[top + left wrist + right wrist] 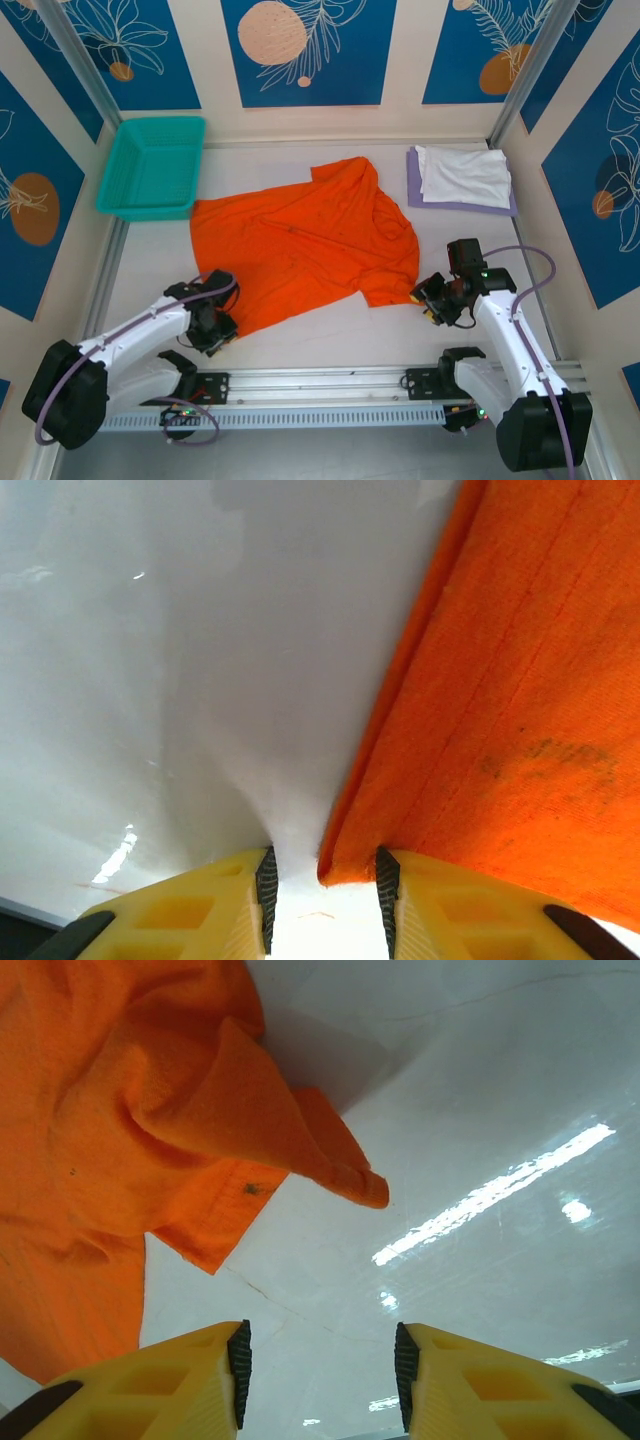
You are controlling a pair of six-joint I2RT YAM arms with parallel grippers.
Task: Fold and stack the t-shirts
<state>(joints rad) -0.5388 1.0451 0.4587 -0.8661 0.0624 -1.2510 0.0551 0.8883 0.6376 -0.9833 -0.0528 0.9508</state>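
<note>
The bright orange t-shirt lies spread out and crumpled in the middle of the white table. My left gripper is low at its near-left corner. In the left wrist view that gripper is open, and the orange t-shirt's corner lies between the jaws against the right pad, clear of the left one. My right gripper sits at the shirt's near-right edge. In its own view the right gripper is open over bare table, with the orange t-shirt's folded-over edge ahead to the left. A folded white t-shirt rests on a folded lavender one at the back right.
A teal mesh basket stands at the back left, close to the orange shirt's far-left edge. Patterned walls close in the table on three sides. A metal rail runs along the near edge between the arm bases.
</note>
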